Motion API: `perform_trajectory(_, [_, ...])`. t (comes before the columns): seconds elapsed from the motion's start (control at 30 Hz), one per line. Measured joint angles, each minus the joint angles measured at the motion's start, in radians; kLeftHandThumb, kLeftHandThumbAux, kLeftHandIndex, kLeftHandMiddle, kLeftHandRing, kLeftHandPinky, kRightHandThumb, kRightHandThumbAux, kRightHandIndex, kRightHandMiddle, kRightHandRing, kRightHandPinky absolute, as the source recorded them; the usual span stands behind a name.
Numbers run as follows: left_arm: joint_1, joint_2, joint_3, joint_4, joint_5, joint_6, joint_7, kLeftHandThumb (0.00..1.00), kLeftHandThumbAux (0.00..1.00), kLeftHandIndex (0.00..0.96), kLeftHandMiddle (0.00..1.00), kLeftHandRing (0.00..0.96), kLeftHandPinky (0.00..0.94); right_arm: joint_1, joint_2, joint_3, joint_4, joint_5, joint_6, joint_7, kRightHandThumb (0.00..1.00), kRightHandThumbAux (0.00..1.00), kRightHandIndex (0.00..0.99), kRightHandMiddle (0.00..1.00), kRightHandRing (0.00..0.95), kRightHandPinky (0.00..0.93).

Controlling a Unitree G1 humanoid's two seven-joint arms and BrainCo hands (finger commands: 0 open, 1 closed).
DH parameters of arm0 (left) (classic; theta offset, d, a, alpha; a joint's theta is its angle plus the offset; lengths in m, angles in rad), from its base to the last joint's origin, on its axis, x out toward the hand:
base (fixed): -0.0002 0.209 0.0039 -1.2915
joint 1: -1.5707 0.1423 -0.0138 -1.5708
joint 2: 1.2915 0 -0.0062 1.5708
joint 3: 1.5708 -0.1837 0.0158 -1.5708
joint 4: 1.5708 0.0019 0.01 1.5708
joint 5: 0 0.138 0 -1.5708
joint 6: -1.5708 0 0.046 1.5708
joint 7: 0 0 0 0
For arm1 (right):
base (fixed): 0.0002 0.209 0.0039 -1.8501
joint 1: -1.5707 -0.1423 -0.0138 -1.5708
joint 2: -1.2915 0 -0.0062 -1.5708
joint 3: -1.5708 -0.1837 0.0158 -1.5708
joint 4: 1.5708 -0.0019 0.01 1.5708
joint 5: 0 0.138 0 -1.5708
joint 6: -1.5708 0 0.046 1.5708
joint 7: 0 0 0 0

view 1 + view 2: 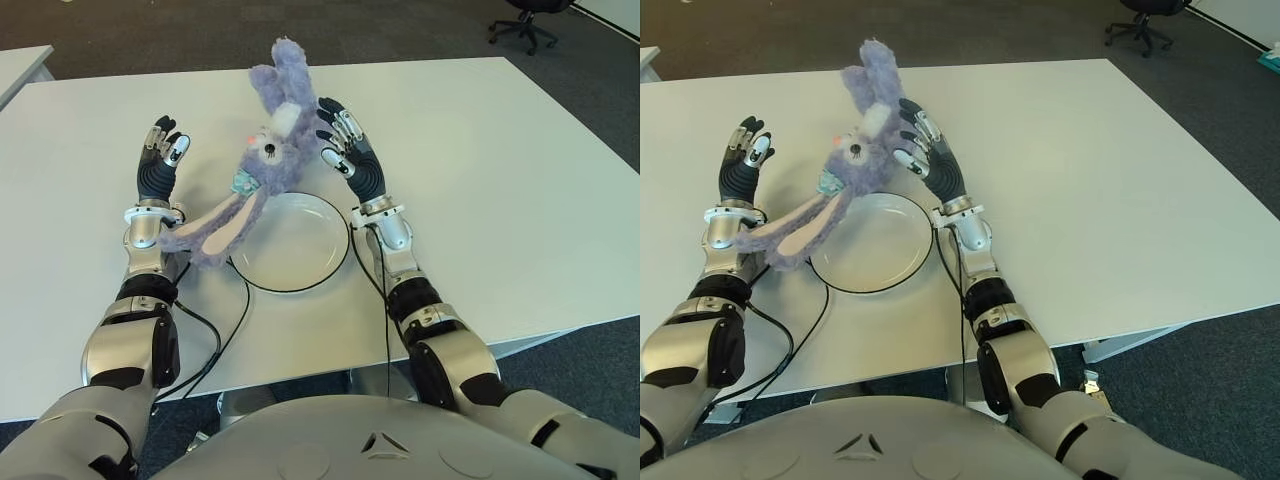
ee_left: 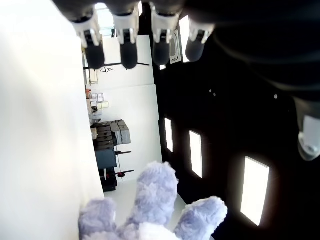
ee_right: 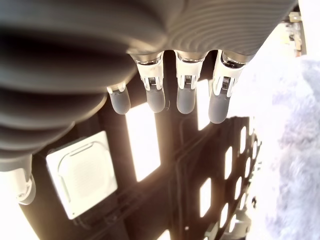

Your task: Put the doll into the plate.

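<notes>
A purple plush bunny doll (image 1: 268,160) sits between the two raised hands above the white table (image 1: 480,180), its head and body over the far-left rim of the round white plate (image 1: 300,262) and its long ears trailing down past the plate's left edge toward the left wrist. The left robot hand (image 1: 162,158) shows left of the doll with its fingers straight and spread, gripping nothing. The right robot hand (image 1: 345,145) stands just right of the doll's body, fingers likewise extended and released; whether its fingertips touch the fur cannot be told.
</notes>
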Motion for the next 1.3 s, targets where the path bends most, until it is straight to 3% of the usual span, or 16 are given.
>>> perform_trajectory(0.57, [0.012, 0.007, -0.001, -0.003, 0.000, 0.005, 0.000, 0.000, 0.438, 0.000, 0.081, 0.086, 0.096, -0.085, -0.013, -0.056, 0.149, -0.016, 0.000, -0.074, 0.192, 0.498, 0.044, 0.029, 0.056, 0.133])
perform_trajectory(1.3, [0.012, 0.009, 0.001, -0.003, 0.000, 0.005, 0.000, 0.000, 0.443, 0.014, 0.087, 0.096, 0.127, -0.136, -0.019, -0.091, 0.239, -0.025, 0.016, -0.076, 0.214, 0.522, 0.046, 0.039, 0.065, 0.139])
